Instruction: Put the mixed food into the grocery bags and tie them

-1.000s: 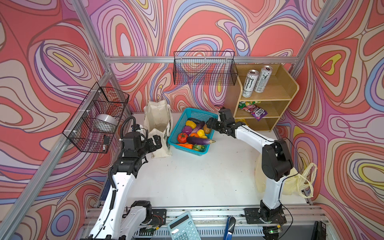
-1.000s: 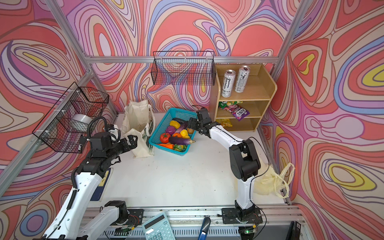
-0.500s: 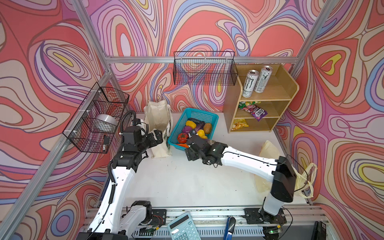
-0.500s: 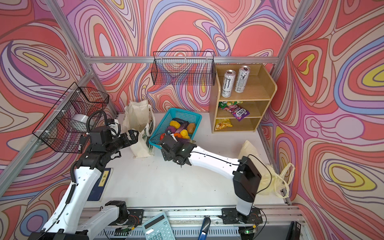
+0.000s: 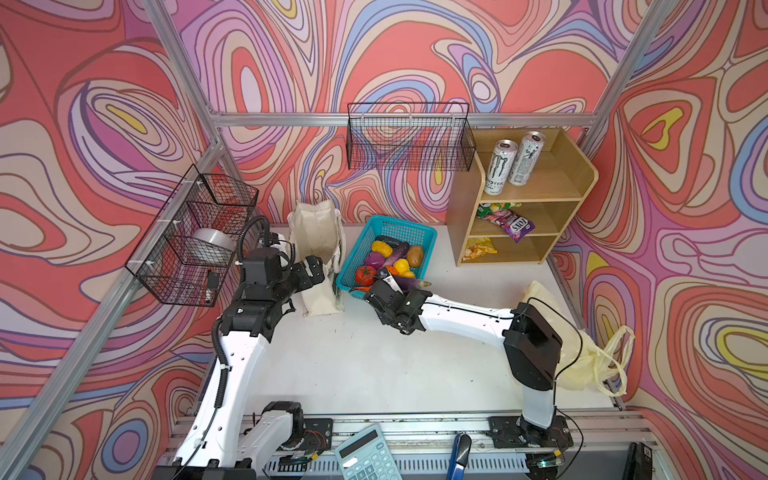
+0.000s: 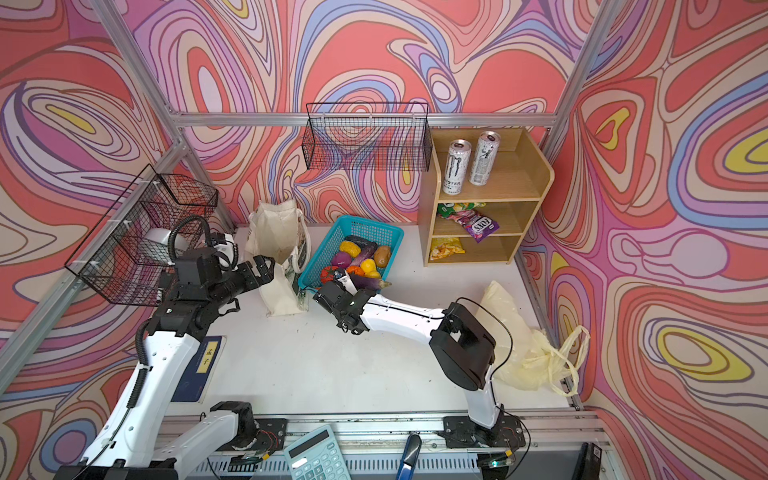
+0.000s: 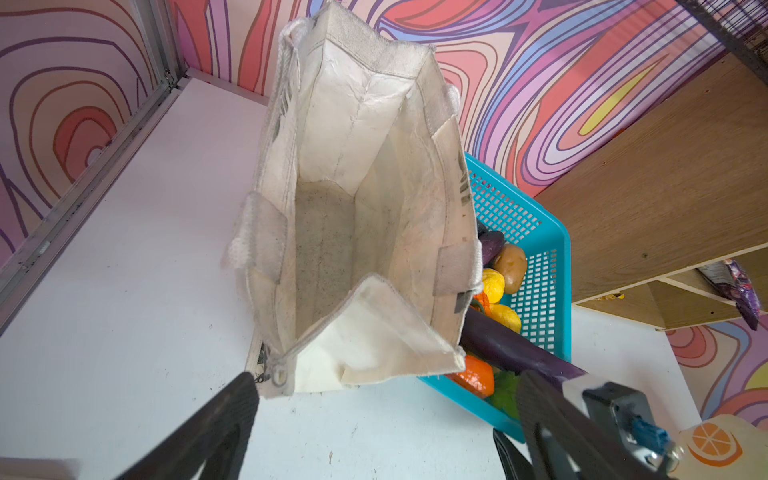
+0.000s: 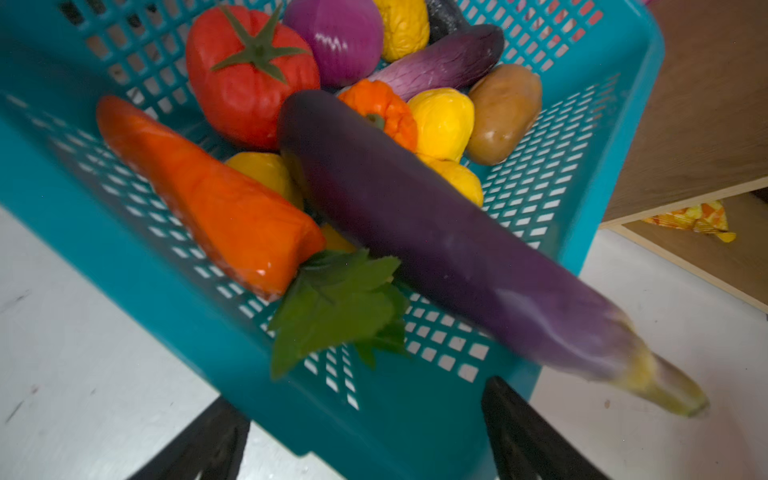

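Nearest, we note the plastic bag [image 5: 582, 365] slumped on the tabletop [image 5: 374, 374], at its right edge. Right gripper [image 8: 363, 395]: jaws wide, holding nothing, at the near wall of the basket [image 8: 208, 332]. Inside we see carrot [image 8: 208, 195], tomato [image 8: 249, 75], lemons [image 8: 442, 120] and potato [image 8: 505, 112]; a long eggplant [image 8: 436, 232] pokes its stem end over the rim. Left gripper [image 7: 386, 378]: jaws wide, holding nothing, over the near end of the tote [image 7: 345, 208], which stands upright with its mouth open, just left of the basket. Farthest, snack packets [image 5: 517, 226] lie on the shelf [image 5: 465, 216].

Glossy plastic eggplant [image 8: 415, 232], teal plastic mesh basket [image 8: 124, 266], matt cloth tote [image 7: 345, 137]
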Robot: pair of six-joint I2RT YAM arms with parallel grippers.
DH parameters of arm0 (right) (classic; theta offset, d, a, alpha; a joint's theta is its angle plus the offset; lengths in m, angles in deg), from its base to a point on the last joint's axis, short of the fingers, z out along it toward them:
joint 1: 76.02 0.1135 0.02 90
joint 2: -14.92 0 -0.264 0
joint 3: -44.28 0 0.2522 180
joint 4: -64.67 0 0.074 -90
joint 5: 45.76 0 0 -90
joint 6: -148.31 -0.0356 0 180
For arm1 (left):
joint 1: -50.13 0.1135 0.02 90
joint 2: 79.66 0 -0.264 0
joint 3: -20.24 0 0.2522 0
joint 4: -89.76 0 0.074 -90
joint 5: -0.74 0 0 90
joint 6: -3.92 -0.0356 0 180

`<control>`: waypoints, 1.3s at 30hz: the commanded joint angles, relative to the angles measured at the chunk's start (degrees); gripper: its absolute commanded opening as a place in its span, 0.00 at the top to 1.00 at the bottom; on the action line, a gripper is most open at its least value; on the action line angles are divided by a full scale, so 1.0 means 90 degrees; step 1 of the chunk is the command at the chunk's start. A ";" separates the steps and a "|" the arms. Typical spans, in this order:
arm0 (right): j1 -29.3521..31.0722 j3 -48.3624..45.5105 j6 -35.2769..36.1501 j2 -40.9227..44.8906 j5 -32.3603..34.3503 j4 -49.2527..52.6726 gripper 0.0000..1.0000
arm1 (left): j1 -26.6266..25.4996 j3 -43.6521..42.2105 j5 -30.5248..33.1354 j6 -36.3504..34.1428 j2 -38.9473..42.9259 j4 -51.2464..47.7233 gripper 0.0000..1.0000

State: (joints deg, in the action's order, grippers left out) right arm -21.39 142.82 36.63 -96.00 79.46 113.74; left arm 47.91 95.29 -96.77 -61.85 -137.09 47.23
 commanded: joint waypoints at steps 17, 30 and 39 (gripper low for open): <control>-0.1602 -0.0750 0.0342 0.1942 -0.2626 -0.0177 0.11 | -0.0218 0.1722 -0.0206 -0.0077 -0.0745 -0.0551 0.00; -0.2209 -0.1369 -0.0427 0.3218 -0.3820 -0.0359 0.10 | -0.1262 0.5497 0.1551 -0.1109 -0.4678 -0.2992 0.00; -0.2641 -0.1777 -0.0459 0.3531 -0.4249 -0.0546 0.10 | -0.1383 0.5492 0.0856 -0.1239 -0.5475 -0.3180 0.76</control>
State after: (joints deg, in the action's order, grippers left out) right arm -44.36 127.21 32.96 -66.10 43.61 110.55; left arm 36.11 144.45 -86.54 -71.84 -186.66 21.68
